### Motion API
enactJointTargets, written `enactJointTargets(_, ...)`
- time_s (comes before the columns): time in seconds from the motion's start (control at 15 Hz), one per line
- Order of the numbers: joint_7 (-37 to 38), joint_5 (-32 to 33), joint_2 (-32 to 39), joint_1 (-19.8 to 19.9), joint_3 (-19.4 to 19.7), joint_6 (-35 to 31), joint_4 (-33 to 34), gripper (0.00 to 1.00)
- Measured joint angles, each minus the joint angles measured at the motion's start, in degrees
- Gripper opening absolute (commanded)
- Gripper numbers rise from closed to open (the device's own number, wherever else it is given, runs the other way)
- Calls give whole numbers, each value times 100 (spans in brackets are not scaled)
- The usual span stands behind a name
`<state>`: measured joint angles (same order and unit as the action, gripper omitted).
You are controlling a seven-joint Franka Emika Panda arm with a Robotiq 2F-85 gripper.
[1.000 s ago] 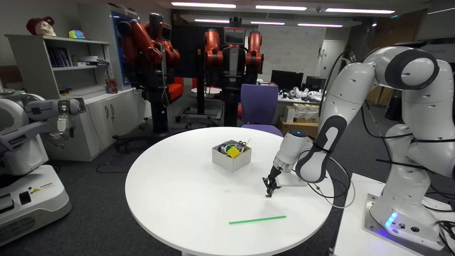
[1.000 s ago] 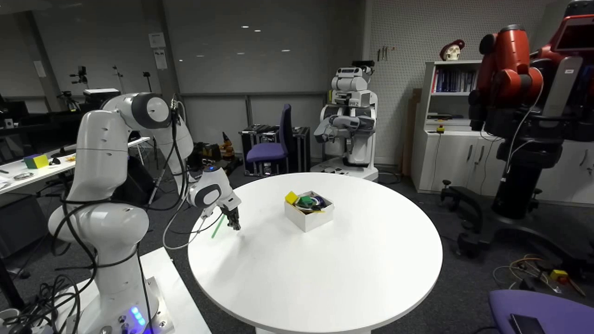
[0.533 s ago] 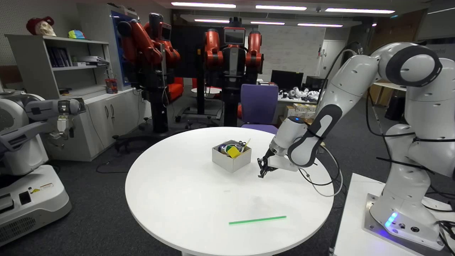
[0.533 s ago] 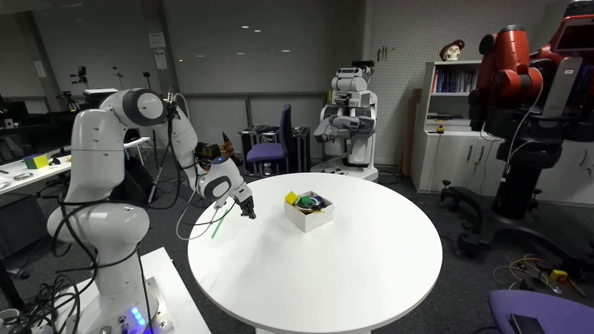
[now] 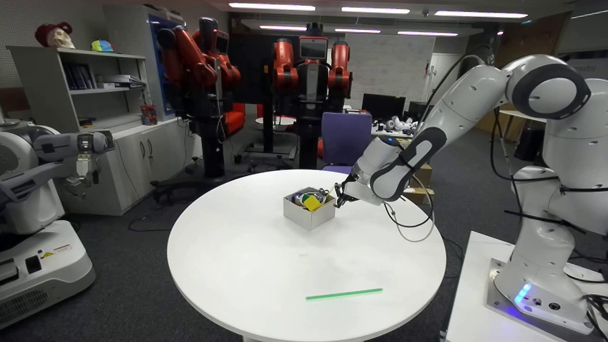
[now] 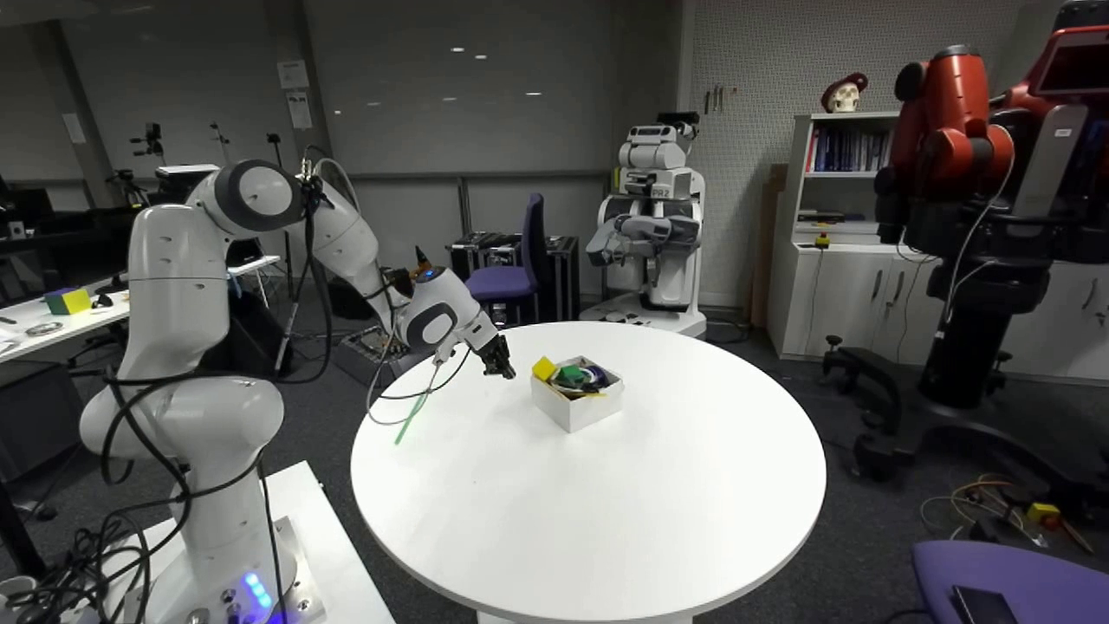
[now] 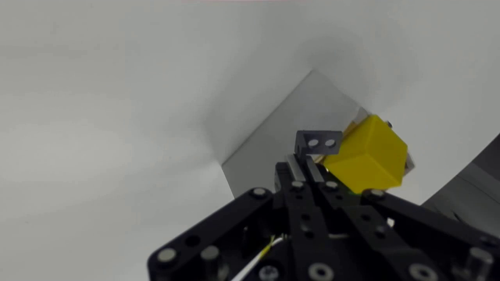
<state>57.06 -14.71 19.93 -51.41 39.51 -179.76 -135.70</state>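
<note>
My gripper (image 5: pixel 338 195) hangs just beside the white open box (image 5: pixel 304 220) on the round table, near one of its corners. In an exterior view a gap shows between gripper (image 6: pixel 507 368) and box (image 6: pixel 563 410). The wrist view has the gripper (image 7: pixel 306 168) with its fingers together, a grey angled bracket (image 7: pixel 320 142) held between the tips. A yellow block (image 7: pixel 369 158) pokes out of the box behind the fingers. Green and dark blue items and a thin yellow stick share the box, partly hidden. A green stick (image 5: pixel 344 294) lies apart on the table.
The round white table (image 5: pixel 247 266) has a curved edge. A purple chair (image 5: pixel 346 140) stands behind it. Cables (image 5: pixel 413 223) loop below my wrist. A grey-white robot (image 5: pixel 42 199) and red robots (image 5: pixel 311 71) stand around the table.
My gripper has risen and travelled from near the green stick to beside the box, fingers staying shut. The box, its contents and the green stick have not moved.
</note>
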Motion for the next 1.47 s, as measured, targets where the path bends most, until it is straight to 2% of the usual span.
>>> enactJointTargets(0.2,86,1,226,-303,563,167,434,1)
enactJointTargets(0.4,208,1,629,-435,882,302,873,1)
enactJointTargets(0.8,627,0,1639,-481,1153,470,1573,1)
enactJointTargets(1.07,818,1,2051,-477,1281,520,1848,8)
enactJointTargets(1.27,884,2,2268,-471,1333,593,1998,7)
enactJointTargets(1.4,940,2,2396,-470,1352,656,2087,14)
enactJointTargets(1.47,968,3,2454,-468,1356,664,2125,32)
